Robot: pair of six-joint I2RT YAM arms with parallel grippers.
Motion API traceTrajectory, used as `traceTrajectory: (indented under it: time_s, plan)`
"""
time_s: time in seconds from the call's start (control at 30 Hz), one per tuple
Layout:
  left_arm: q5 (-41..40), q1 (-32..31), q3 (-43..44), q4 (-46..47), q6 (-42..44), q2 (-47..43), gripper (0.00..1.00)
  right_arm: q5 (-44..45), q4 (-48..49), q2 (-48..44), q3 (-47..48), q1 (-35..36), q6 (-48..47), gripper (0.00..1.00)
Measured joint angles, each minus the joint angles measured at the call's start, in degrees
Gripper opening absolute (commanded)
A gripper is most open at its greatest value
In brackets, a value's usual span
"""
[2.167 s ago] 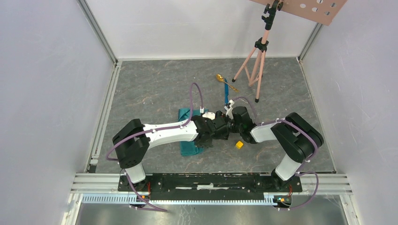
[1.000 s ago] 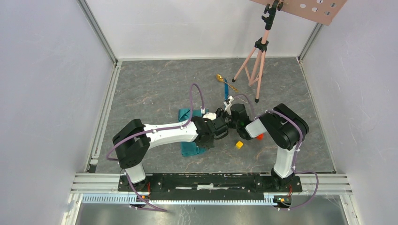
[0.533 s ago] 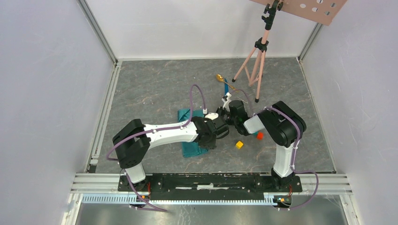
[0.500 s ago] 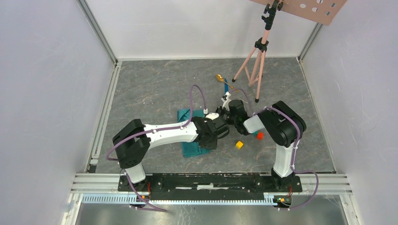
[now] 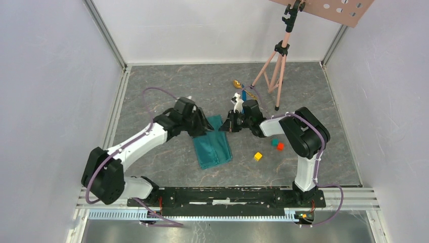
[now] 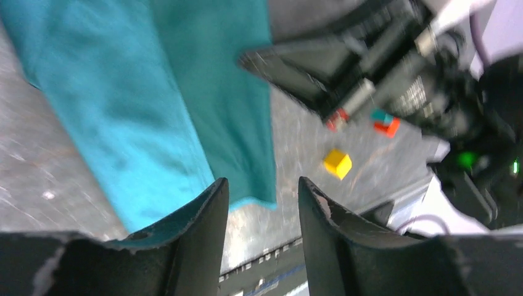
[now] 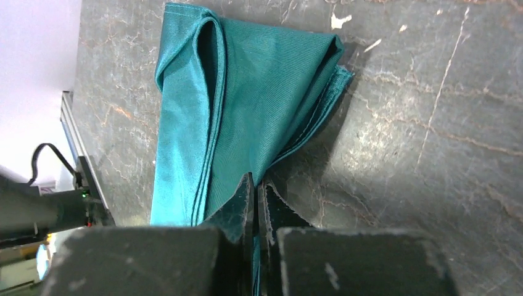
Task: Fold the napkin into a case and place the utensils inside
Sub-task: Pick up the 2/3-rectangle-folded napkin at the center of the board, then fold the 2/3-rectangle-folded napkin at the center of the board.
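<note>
The green napkin (image 5: pixel 212 147) is seen lying folded on the gray tabletop (image 5: pixel 162 91), in the middle of the top view. It is laid out as a long flat shape, tipped a little, with its far end toward the top of the frame. Folded layers can be seen along its edges in the right wrist view, and one fold stands up a bit near the upper left of that frame.

The left claw (image 6: pixel 262 188) is held open above the napkin. Nothing is held between its two fingers, and the green cloth and the tabletop are seen through the gap. In the top view this claw is found at the upper left corner of the napkin.

The right claw (image 7: pixel 254 197) is closed tight. A thin edge of the napkin is pinched between its fingers, at the bottom middle of the right wrist view. In the top view it is found at the upper right corner of the napkin.

The gold spoon (image 5: pixel 236 83) and the blue knife (image 5: pixel 245 94) are left lying on the tabletop, above the napkin in the top view, next to each other. Part of the knife is hidden by the right arm.

A yellow cube (image 5: pixel 258 156) is seen to the right of the napkin. A red cube (image 5: pixel 280 146) and a teal cube (image 5: pixel 274 143) are set touching, a little farther right. A pink tripod (image 5: pixel 275 66) is stood at the upper right.
</note>
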Motion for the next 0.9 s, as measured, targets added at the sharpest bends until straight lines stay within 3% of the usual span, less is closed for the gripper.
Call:
traceTrajectory:
  time_s: [0.1, 0.27, 0.57, 0.9]
  plan:
    - [3.7, 8.3, -2.3, 3.7, 0.0, 1.1, 0.38, 0.1, -3.0, 0.0, 1.9, 0.0, -2.4, 0.0]
    - [7.5, 13.2, -3.1, 10.8, -0.6, 9.7, 0.25, 1.7, -9.1, 0.0, 5.6, 0.3, -6.4, 0.0]
    - [8.3, 14.4, -4.4, 19.5, -2.1, 21.3, 0.19, 9.2, -20.3, 0.0, 11.6, 2.5, -12.7, 0.0]
    - [9.4, 14.6, -7.2, 26.5, -3.7, 22.1, 0.16, 20.4, -31.0, -0.6, 18.5, 8.2, -14.4, 0.0]
